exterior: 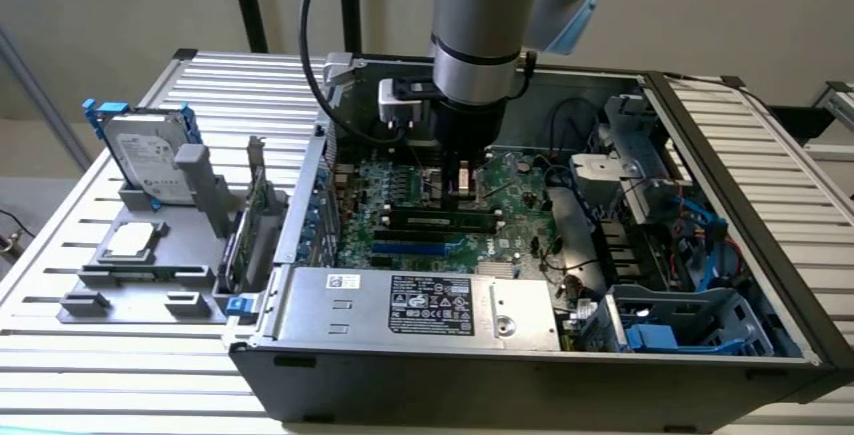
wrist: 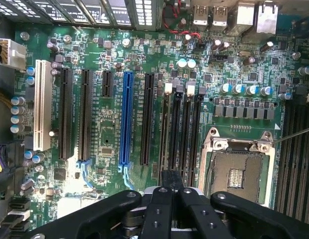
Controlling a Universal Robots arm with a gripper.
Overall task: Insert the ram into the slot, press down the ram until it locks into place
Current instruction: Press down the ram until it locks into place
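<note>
The ram (exterior: 442, 221) stands on edge in the memory slot nearest the blue connector, level with the motherboard (exterior: 514, 180). From the wrist it shows edge-on as a thin dark line (wrist: 168, 130) in the slot, whose white end clip (wrist: 168, 88) sits at its far end. Parallel black memory slots (wrist: 187, 130) lie beside it. My gripper (exterior: 454, 190) hangs a short way above the middle of the ram. Its black fingers (wrist: 162, 199) are pressed together, shut with nothing between them (wrist: 170, 180).
A CPU socket (wrist: 239, 169) lies beside the memory slots, with a blue slot (wrist: 127, 119) and a white slot (wrist: 42, 104) on the other side. The power supply (exterior: 400, 303) fills the case front. Cables (exterior: 667, 225) crowd the exterior view's right. A hard drive (exterior: 144, 155) stands outside, left.
</note>
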